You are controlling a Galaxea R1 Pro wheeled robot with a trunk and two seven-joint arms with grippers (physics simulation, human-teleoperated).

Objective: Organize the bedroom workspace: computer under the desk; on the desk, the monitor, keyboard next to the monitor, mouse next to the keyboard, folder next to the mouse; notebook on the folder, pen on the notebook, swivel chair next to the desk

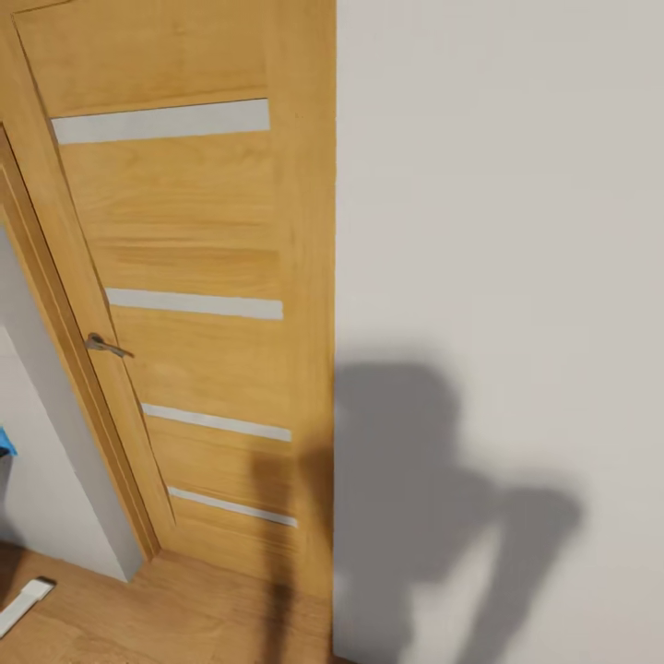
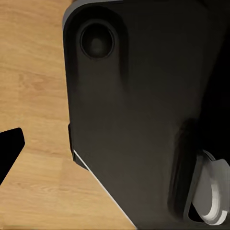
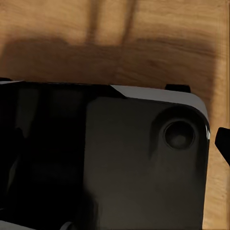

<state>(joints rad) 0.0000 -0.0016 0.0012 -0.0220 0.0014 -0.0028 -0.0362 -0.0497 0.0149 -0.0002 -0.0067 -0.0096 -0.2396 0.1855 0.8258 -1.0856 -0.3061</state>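
I face a wooden door and bare wall; no task item is identifiable. Both wrist cameras look onto my dark base over wood floor. End effector opening: cannot tell. Handling judgement deferred.

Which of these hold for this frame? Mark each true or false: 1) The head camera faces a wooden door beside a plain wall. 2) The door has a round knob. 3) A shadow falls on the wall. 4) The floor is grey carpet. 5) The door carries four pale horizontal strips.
1) True: the door stands left of the wall.
2) False: it has a metal lever handle.
3) True: a dark shadow lies low on the wall.
4) False: the floor is light wood boards, as the wrist views also show.
5) True: the strips run across the door at four heights.
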